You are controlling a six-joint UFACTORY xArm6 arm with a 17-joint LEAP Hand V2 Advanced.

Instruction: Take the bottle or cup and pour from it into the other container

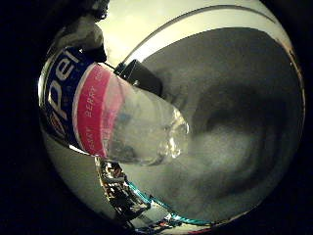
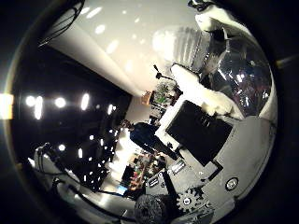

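Observation:
In the little finger side palm view a clear plastic bottle (image 1: 117, 113) with a pink and blue label lies close across the palm. It is tilted, and its closed base (image 1: 174, 132) points over a grey tabletop. I see nothing coming out of the bottle. My right hand (image 2: 201, 121) shows in the thumb side palm view as white and black fingers curled beside a clear rounded part of the bottle (image 2: 179, 42). The hand is shut on the bottle.
The pale area beyond the grey tabletop's edge curves above it. The thumb side palm view looks up at a white ceiling (image 2: 121, 37) with lights and a dark wall (image 2: 56, 112).

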